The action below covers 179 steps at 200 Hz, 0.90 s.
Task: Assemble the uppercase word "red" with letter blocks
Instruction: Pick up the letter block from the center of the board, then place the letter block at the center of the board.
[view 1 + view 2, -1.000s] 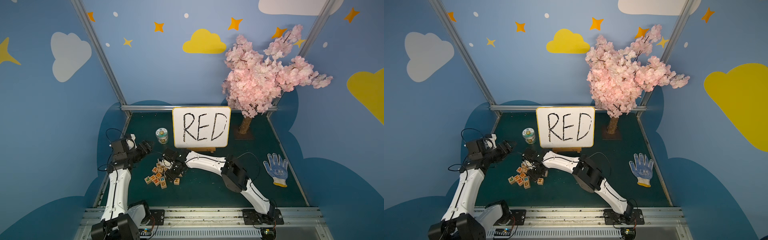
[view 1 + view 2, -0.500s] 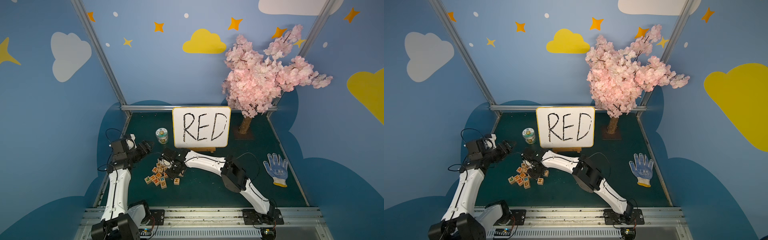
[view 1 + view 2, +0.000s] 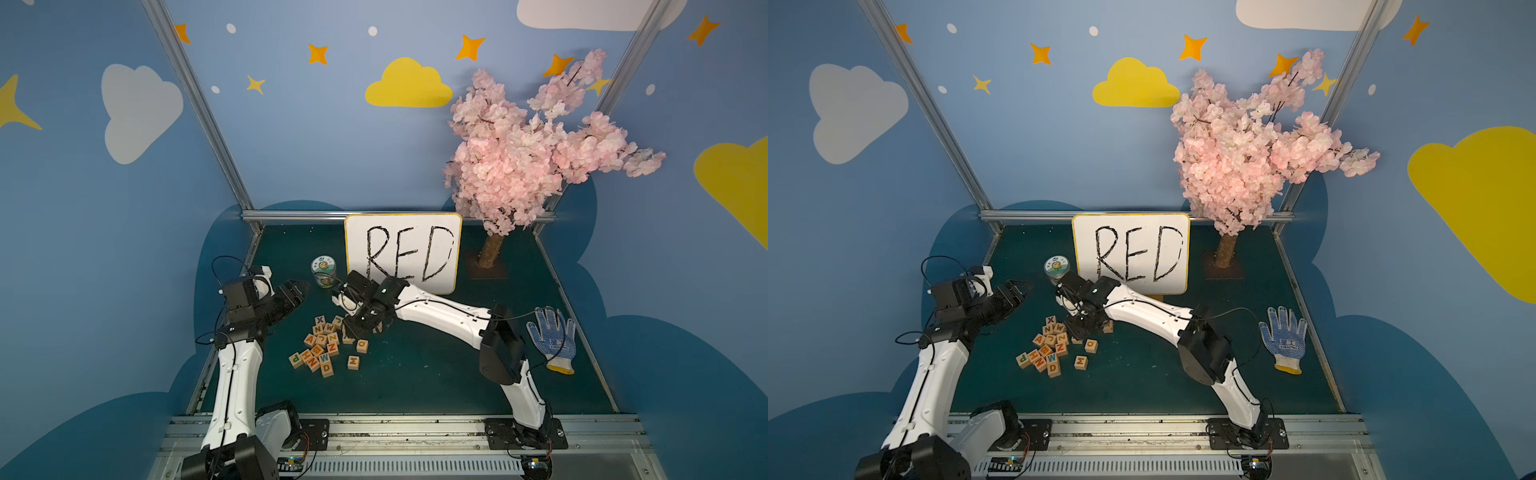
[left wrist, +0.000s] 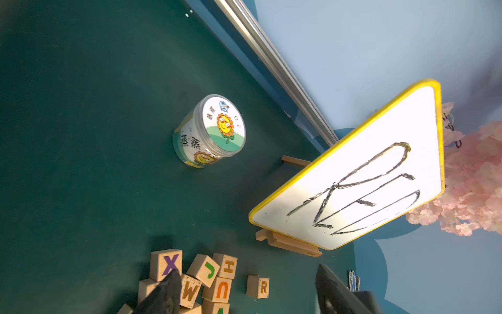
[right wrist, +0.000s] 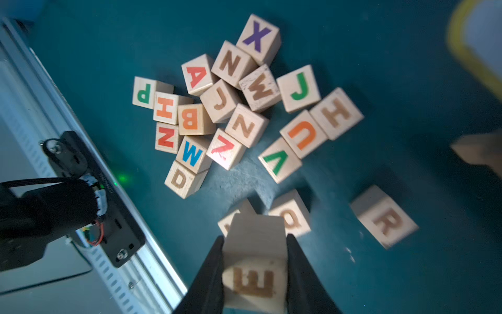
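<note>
The letter blocks point(image 3: 322, 345) lie in a loose pile on the green mat, left of centre in both top views point(image 3: 1050, 347). My right gripper point(image 5: 255, 238) is shut on a block printed with a brown E point(image 5: 254, 277), low over the pile's right edge point(image 3: 353, 328). A lone R block point(image 5: 384, 217) sits on the mat close by, also in the left wrist view point(image 4: 258, 286). A D block point(image 5: 180, 179) lies at the pile's near edge. My left gripper point(image 4: 247, 271) hangs open and empty above the mat, left of the pile point(image 3: 297, 291).
A yellow-framed whiteboard point(image 3: 403, 249) with handwritten RED stands at the back on a wooden easel. A round labelled jar point(image 3: 324, 270) stands to its left. A pink blossom tree point(image 3: 528, 153) rises at the back right. A dotted work glove point(image 3: 552, 336) lies at the right.
My right gripper has shut on the E block at the pile's right edge. The left arm has barely moved.
</note>
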Available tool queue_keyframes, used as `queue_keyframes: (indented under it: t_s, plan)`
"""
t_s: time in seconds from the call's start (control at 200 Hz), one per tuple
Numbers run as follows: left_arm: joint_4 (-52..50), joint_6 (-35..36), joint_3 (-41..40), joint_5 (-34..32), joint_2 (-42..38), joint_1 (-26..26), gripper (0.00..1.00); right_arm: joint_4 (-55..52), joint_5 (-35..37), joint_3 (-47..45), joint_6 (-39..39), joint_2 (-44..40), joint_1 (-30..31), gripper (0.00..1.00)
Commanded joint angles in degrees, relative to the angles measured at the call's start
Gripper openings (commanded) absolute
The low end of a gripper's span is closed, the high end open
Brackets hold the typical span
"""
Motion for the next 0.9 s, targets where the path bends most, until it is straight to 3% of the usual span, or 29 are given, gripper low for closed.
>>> queue_keyframes:
  t_s: [0.0,0.255,0.33,0.526,0.891]
  plan:
    - [-1.2,3.7,1.0,-3.5,-2.2,-4.4,0.76,0.8,1.4,-6.5,4.5,-5.2,-2.9,0.2]
    - [-6.0,7.0,2.3,-18.2,-4.9,-19.3,0.76,6.1,7.8,-23.2,13.4,-13.8,-8.4,0.2]
    - [-4.7,5.7,1.6,-18.7,-5.2,-21.3,0.76,6.4,9.6,-25.4,15.6,-14.4,-9.2,0.2]
    - [-0.1,2.5,-1.4,-17.2,-3.9,-24.4,0.76,6.7,10.7,-25.8,18.0,-12.3,-10.1,0.2]
    - [-0.6,4.5,-4.8,-27.2,-6.5,-35.1,0.76,9.7,12.1,-24.5,21.4,-7.1,-10.7,0.22]
